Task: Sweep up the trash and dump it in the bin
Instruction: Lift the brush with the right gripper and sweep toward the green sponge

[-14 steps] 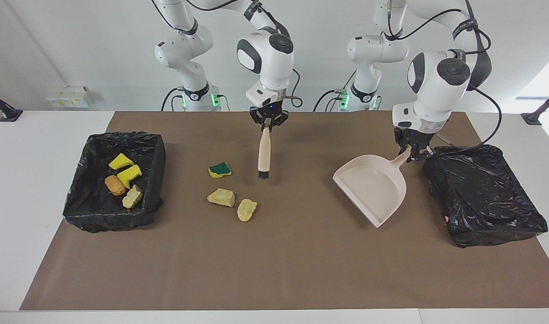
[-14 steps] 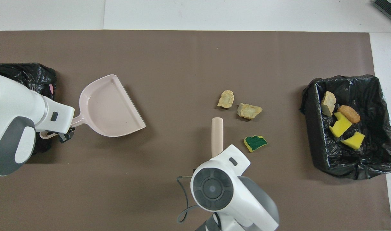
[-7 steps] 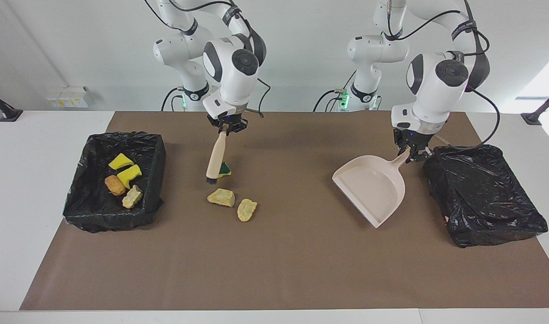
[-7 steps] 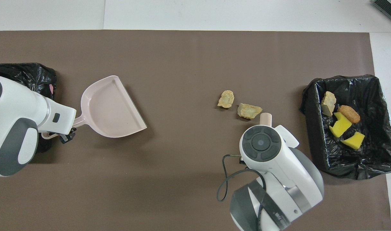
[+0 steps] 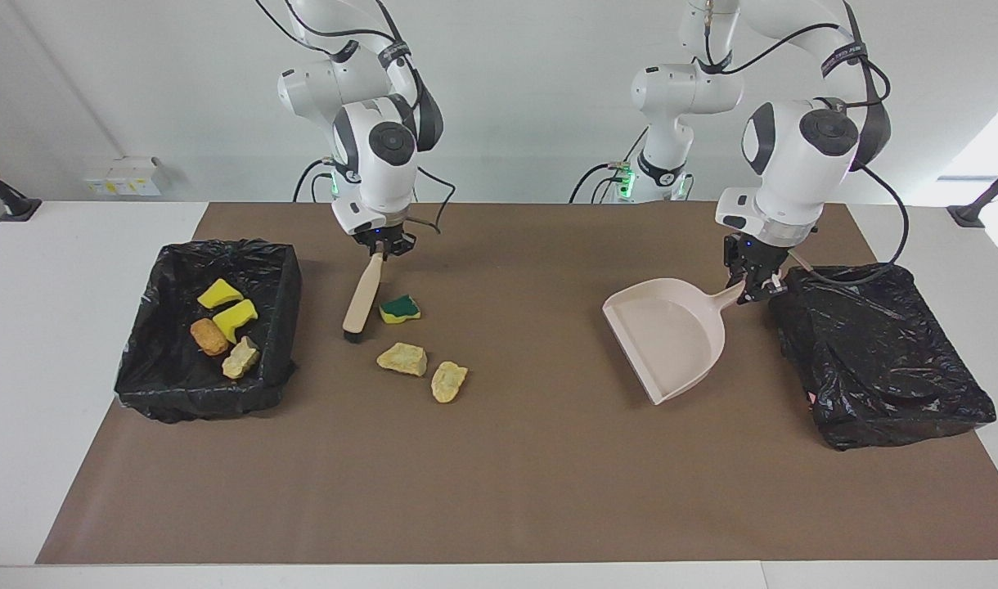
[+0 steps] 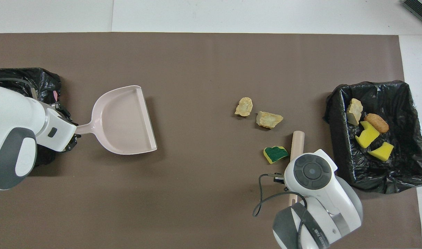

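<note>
A: Report the right gripper (image 5: 382, 249).

B: It is clamped on the top of the hand brush (image 5: 361, 296) handle. The brush hangs tilted, bristles down, over the brown mat (image 5: 499, 458). Whether the bristles touch the mat cannot be told. In the overhead view the arm's wrist covers most of the gripper and the brush's middle; the brush shows on both sides of it.

A: And the left gripper (image 5: 753, 282)?

B: Closed on the handle end of the dustpan (image 5: 671, 331), just beside the closed black bag (image 5: 879, 352) at the left arm's end of the table. In the facing view the pan's open lip points toward 7 o'clock. Contact between pan and mat cannot be confirmed. In the overhead view the arm hides much of that bag.

A: Locate the trash.

B: Three pieces lie on the mat. In the facing view, the green-topped sponge (image 5: 400, 308) sits at 3 o'clock from the bristles, close to them. Two tan chunks, (image 5: 402, 359) and (image 5: 449, 381), lie at 5 o'clock from the sponge, nearly touching each other. All three lie well apart from the dustpan.

A: The rest?

B: In the open black-lined bin (image 5: 282, 270) at the right arm's end: two yellow sponge pieces (image 5: 229, 307), an orange-brown lump (image 5: 209, 336), a tan piece (image 5: 241, 357). The crumpled liner obscures the bin's own walls.
</note>
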### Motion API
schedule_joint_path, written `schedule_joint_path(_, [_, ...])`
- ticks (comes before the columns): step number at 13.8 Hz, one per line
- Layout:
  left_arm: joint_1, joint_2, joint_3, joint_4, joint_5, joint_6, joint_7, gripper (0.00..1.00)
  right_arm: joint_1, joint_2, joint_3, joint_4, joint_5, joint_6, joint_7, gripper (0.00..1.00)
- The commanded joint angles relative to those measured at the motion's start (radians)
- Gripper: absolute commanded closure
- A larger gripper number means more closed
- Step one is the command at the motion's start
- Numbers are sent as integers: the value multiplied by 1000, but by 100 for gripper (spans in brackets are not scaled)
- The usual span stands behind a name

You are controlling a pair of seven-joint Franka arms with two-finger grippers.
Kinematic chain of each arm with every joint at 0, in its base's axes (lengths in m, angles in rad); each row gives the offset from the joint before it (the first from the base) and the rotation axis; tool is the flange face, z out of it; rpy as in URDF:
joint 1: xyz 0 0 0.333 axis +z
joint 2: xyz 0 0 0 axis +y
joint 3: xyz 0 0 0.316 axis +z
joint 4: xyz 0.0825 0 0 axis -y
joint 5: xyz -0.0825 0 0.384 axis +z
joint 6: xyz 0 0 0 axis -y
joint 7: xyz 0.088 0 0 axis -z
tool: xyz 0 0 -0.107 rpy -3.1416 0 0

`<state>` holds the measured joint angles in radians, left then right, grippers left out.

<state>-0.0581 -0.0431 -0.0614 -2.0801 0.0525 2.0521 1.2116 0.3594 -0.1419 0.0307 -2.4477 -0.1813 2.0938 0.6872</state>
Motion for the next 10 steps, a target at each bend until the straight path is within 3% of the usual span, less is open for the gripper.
schedule_joint_path(1, [-2,-23,0,-64,-20,52,39,100,-17,18,9,-1,2,83,-96,100])
schedule_joint_path(7, [-54,-35,-1,-216,-94,155,17,100,-4,140,9,137,71,86,-210,100])
schedule_joint_path(10, [-120,-44,-3,-228,-141,148,-64,100,6,203,18,213,72,78,-213,100])
